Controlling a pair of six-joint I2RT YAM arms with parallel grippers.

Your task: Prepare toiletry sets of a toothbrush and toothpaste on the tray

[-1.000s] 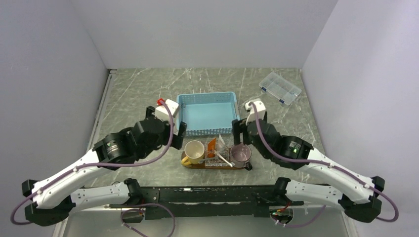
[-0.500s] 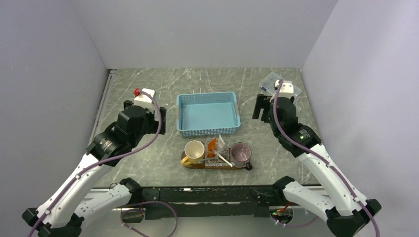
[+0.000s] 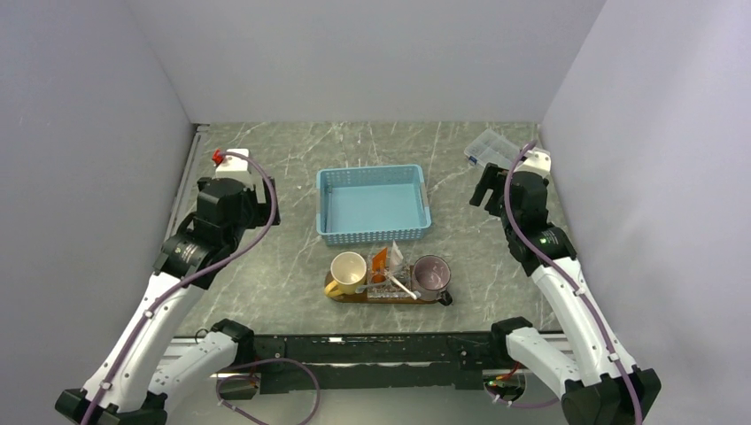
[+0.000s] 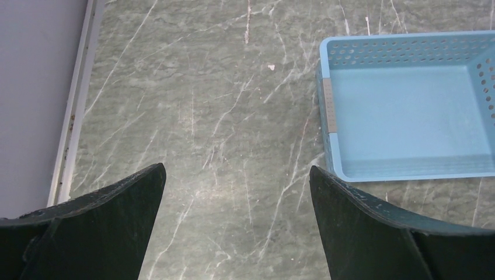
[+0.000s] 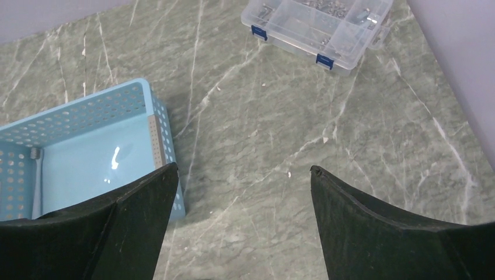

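Marbled table (image 3: 266, 266) carries a blue basket (image 3: 372, 170) and, nearer me, the tray (image 3: 390, 298), long axis left-right, holding two cups (image 3: 347, 268) with orange toothpaste (image 3: 379, 262) propped and a toothbrush (image 3: 400, 284) lying diagonally between them. I see the left gripper (image 4: 236, 172) and right gripper (image 5: 244, 169) raised either side of the basket, facing down, jaws spread wide.

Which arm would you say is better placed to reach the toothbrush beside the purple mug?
Probably right: the toothbrush lies by the purple mug toward the right end of the tray. The right pincer and left pincer are both open and empty.
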